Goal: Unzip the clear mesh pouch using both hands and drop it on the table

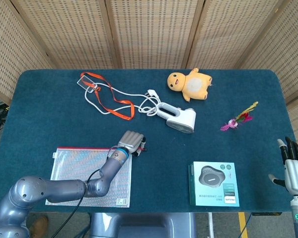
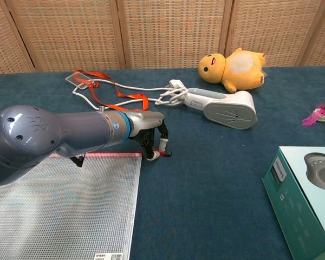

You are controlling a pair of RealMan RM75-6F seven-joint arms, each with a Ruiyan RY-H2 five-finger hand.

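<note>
The clear mesh pouch (image 1: pixel 74 174) (image 2: pixel 65 206) lies flat at the table's front left, its red zipper along the far edge. My left hand (image 1: pixel 131 142) (image 2: pixel 150 131) is curled down over the pouch's far right corner. Its fingertips (image 2: pixel 152 155) pinch the red zipper pull (image 2: pixel 162 154), which sticks out to the right of the corner. My right hand (image 1: pixel 293 162) hangs beyond the table's front right edge with its fingers spread and nothing in it; the chest view does not show it.
A teal boxed device (image 1: pixel 214 184) (image 2: pixel 309 189) sits at the front right. Further back lie a white handheld appliance (image 1: pixel 179 117) with its cable, an orange lanyard (image 1: pixel 111 101), a yellow plush toy (image 1: pixel 189 84) and a small feather toy (image 1: pixel 238 119).
</note>
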